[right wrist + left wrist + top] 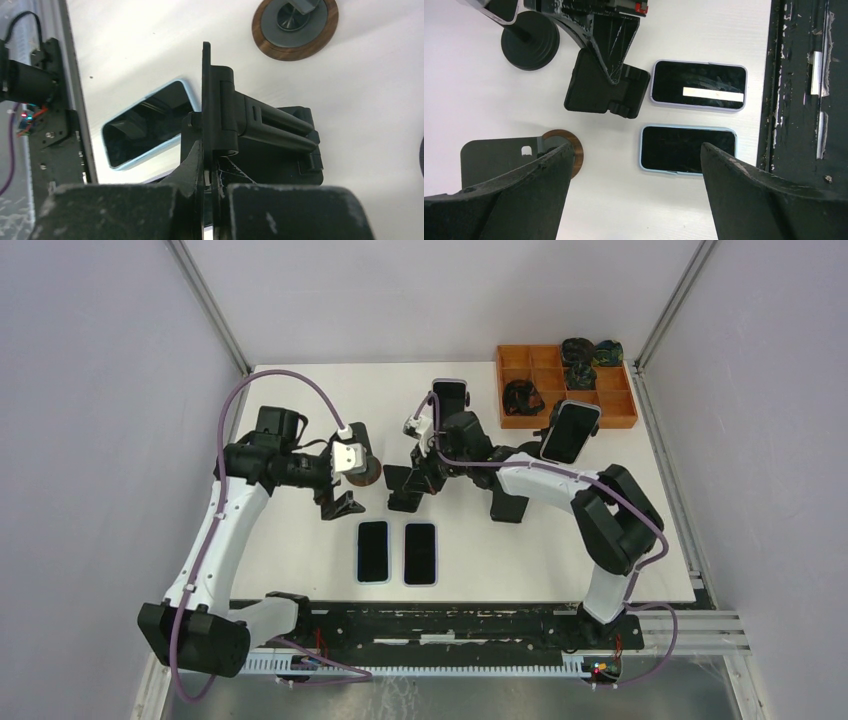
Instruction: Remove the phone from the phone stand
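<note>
**END EFFECTOR AND PHONE POSITIONS**

The left end effector [342, 502] hangs spread above the table [300, 560], beside a wood-based stand [366, 474]. A blue-cased phone [372, 551] and a lilac-cased phone [420, 553] lie flat near the front edge. The right end effector [210, 172] pinches the black phone stand [260, 125] by its plate. A third phone [570, 431] stands propped farther right.

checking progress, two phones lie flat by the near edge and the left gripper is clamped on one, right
No: the left gripper is open and holds neither; the left wrist view shows it. The two phones do lie flat by the near edge.
</note>
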Robot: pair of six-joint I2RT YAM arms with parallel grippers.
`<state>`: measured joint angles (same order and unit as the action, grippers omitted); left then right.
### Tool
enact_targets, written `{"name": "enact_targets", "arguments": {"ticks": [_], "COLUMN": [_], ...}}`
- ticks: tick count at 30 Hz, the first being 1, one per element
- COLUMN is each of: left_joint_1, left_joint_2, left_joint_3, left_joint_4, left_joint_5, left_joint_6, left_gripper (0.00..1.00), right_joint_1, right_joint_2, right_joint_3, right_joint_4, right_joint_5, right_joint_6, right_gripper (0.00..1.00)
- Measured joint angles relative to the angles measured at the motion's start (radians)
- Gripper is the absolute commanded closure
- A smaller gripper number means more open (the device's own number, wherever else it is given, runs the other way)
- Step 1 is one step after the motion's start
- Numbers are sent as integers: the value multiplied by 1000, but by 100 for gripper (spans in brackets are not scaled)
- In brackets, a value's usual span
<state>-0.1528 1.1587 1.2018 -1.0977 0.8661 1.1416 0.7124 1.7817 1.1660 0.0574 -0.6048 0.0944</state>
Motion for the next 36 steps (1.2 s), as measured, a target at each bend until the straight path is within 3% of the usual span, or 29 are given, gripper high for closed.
{"name": "enact_targets", "arguments": {"ticks": [12,15,17,23,26,29,36], "left_joint_1": [0,0,0,0,0,0,0], "left_joint_2": [-7,-7,-7,-7,-8,-13,-30], "left_joint_3": [-5,-5,-5,-5,-5,-5,-4], "left_joint_4": [10,10,10,12,13,14,23], "left_joint_5": [0,1,2,4,4,5,1], "left_joint_6": [-44,-46,-48,-50,-56,-60,-110], "left_gripper": [0,0,0,0,0,0,0], "right_joint_1": [-1,-3,-6,-14,-16,-17,-17], "right_joint_2": [117,125,126,121,82,-12,-439], "right_joint_3": [83,83,83,82,75,50,-169], "right_joint_4": [-105,-127,-135,-160,-175,-178,-115], "right_joint_5": [50,70,81,142,179,217,301], "right_joint_6": [-251,-285,-298,-320,-312,-292,-159], "right_gripper": [99,78,59,29,6,2,2]}}
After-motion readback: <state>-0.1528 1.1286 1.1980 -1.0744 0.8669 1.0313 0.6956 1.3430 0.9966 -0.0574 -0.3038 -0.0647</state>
